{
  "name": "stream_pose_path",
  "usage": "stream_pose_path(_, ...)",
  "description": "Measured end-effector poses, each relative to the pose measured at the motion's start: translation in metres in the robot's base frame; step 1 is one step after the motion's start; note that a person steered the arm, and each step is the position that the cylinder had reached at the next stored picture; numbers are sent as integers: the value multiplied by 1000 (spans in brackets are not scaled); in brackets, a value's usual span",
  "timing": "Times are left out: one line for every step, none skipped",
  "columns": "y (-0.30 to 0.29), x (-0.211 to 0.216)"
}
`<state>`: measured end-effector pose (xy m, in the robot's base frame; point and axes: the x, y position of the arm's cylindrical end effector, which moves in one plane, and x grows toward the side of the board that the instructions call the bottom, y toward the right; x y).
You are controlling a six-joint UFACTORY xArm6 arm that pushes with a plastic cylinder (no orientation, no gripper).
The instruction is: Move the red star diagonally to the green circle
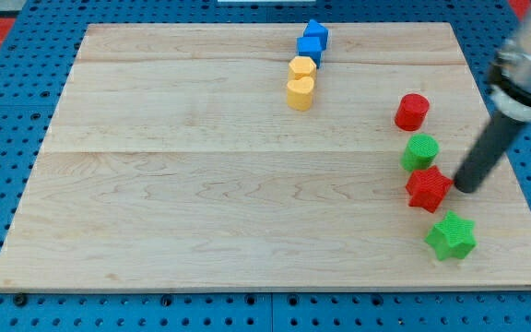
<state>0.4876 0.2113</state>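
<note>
My tip [463,188] rests at the right of the frame, a little below mid-height, just to the right of the red star [427,188] and at about the same height as it. The two look to be touching or all but touching; the gap, if any, is too small to judge. I carry no pincer, only a straight dark rod [483,153] (so there is nothing to spread or press together), and the rod slants up and to the right toward the blurred arm [525,69] at the frame's upper right.

The red star lies on the wooden board [201,212] near its right edge. Directly above it, and touching or nearly so, sits the green circle [420,151]. Above that again, set a little apart, is a red cylinder [412,112]. Below and slightly right of the red star lies a green star [451,236], near but not touching it. These four make a rough column down the right side of the board, with my tip beside its third member.

At the top centre of the frame, well apart from all this, two blue blocks [312,41] stand close together near the board's top edge, their shapes hard to make out. Just below them are two yellow blocks: the upper yellow block [302,68], and a yellow heart [300,92] beneath it.
</note>
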Motion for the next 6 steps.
stream_pose_path(-51,1)
stream_pose_path(-2,36)
stream_pose_path(-29,45)
stream_pose_path(-112,4)
stream_pose_path(-159,-21)
stream_pose_path(-82,10)
